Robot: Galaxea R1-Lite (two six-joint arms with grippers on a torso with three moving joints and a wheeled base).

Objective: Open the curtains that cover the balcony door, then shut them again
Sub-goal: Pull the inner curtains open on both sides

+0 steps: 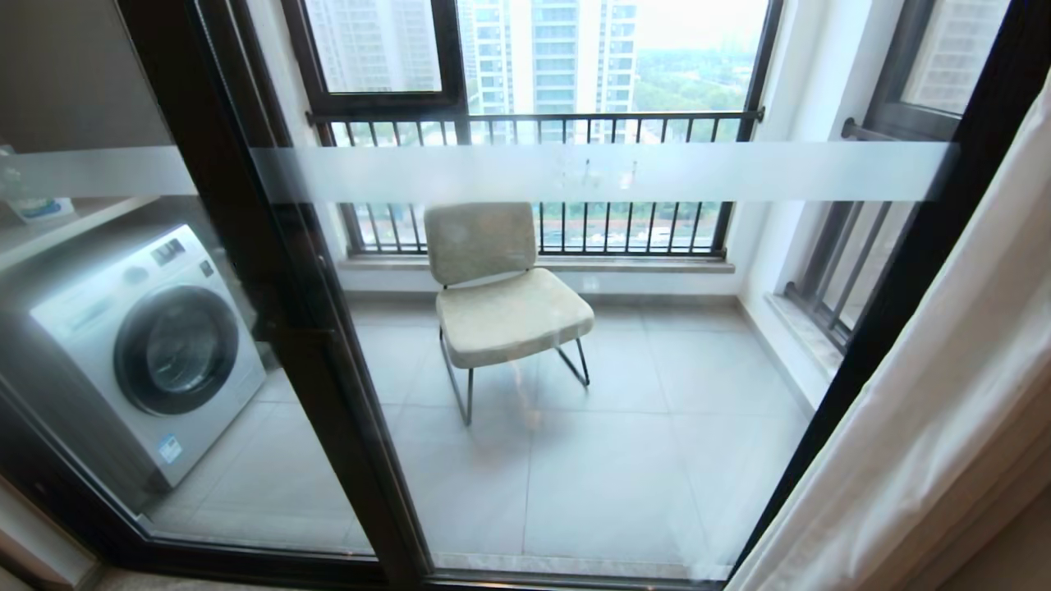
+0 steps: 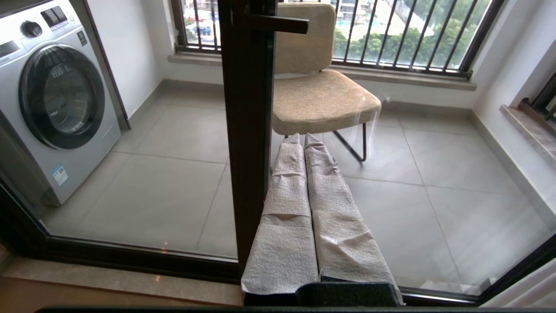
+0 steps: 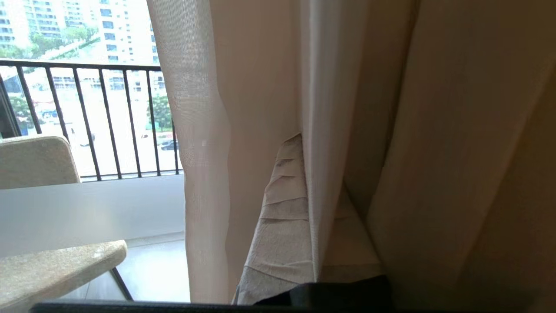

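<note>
The curtains (image 1: pixel 944 410) hang bunched at the right edge of the head view, cream cloth with white sheer in front. The balcony door (image 1: pixel 608 427) stands uncovered: clear glass in a black frame (image 1: pixel 328 369) with a frosted band (image 1: pixel 608 172). Neither gripper shows in the head view. In the right wrist view my right gripper (image 3: pixel 315 161) is shut on a fold of the curtains (image 3: pixel 321 108), which runs between its tape-wrapped fingers (image 3: pixel 282 217). My left gripper (image 2: pixel 302 138) is shut on nothing, low in front of the door frame (image 2: pixel 247 130).
Behind the glass are a beige chair (image 1: pixel 501 304), a washing machine (image 1: pixel 156 353) at the left, and a window with black railing bars (image 1: pixel 534 123). A black door handle (image 2: pixel 278 24) sticks out from the frame.
</note>
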